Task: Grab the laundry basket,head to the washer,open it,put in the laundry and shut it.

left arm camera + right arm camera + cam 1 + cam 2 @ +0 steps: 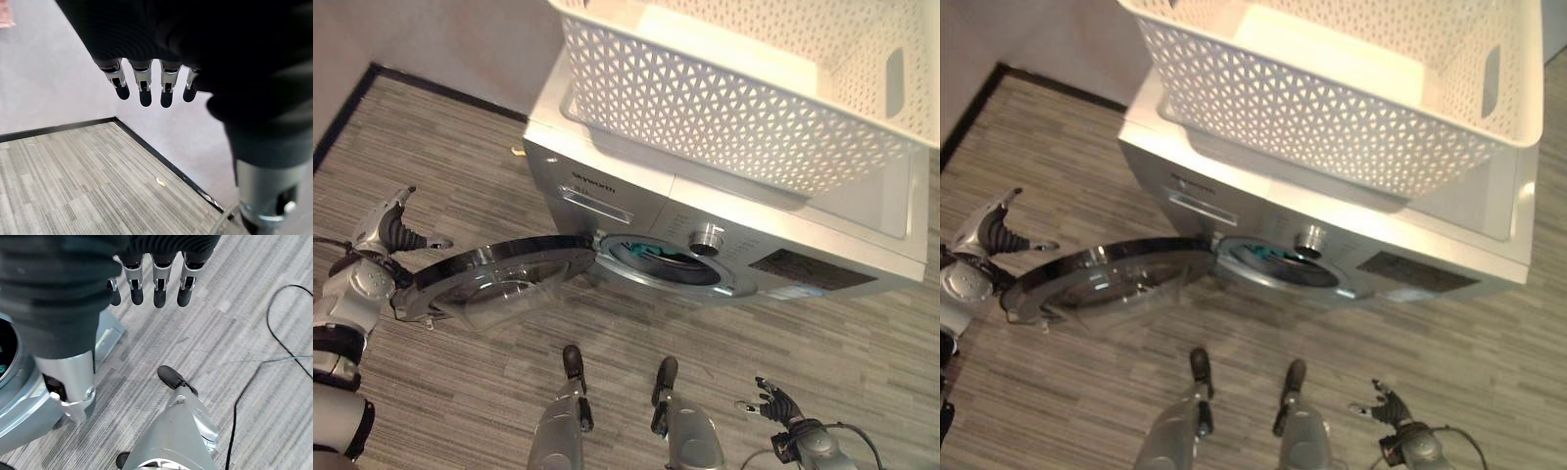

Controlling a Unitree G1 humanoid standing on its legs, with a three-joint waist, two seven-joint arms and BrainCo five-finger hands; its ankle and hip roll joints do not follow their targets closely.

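White basket (744,127) atop washer (636,196), door (499,274) by relaxed-open left hand (396,235).

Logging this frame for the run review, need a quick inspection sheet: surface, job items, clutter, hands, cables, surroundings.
Surface: grey striped floor; small pale scrap lying near the wall.
Job's things: white laundry basket sits on top of the washer, looks empty inside. Washer door swung wide open; something teal visible in the drum opening.
Clutter: nothing seen beyond the scrap.
Hands: left hand open, by the outer edge of the door, contact unclear. Right hand open, low by the robot's side, holding nothing.
Cables: nothing seen apart from the robot's own.
Surroundings: pale wall with a black baseboard in the corner beyond the washer.
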